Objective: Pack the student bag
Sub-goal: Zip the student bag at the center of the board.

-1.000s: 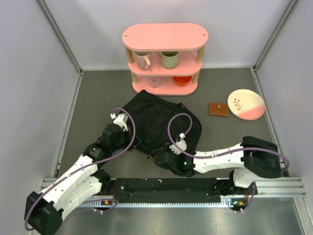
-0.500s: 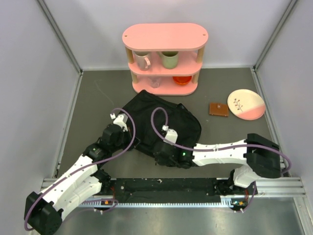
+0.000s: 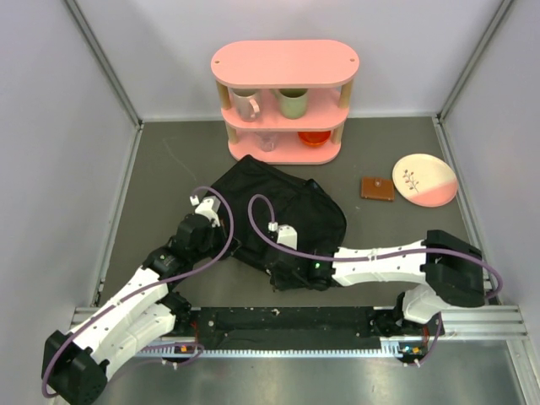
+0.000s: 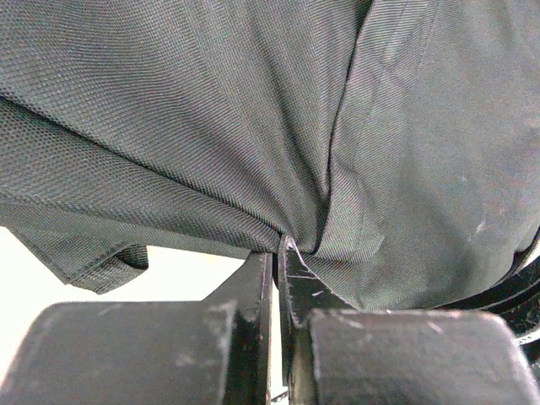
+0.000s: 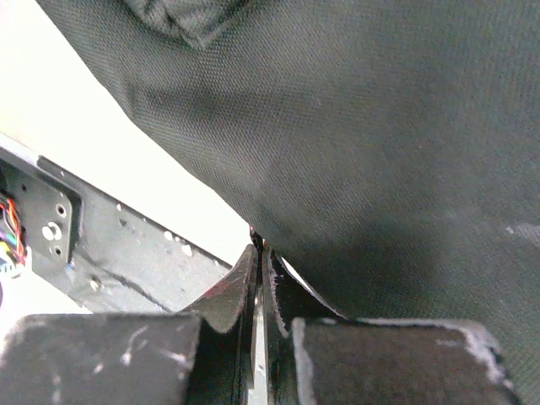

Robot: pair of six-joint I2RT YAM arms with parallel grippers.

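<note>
The student bag (image 3: 283, 207) sprawls in front of the pink shelf (image 3: 284, 63). The left gripper (image 4: 277, 253) and right gripper (image 5: 256, 249) are both clamped tight on its hem, the side away from the shelf.

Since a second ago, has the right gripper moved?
Yes. The right gripper, shut on the bag's near edge, has turned and shifted a little.
</note>
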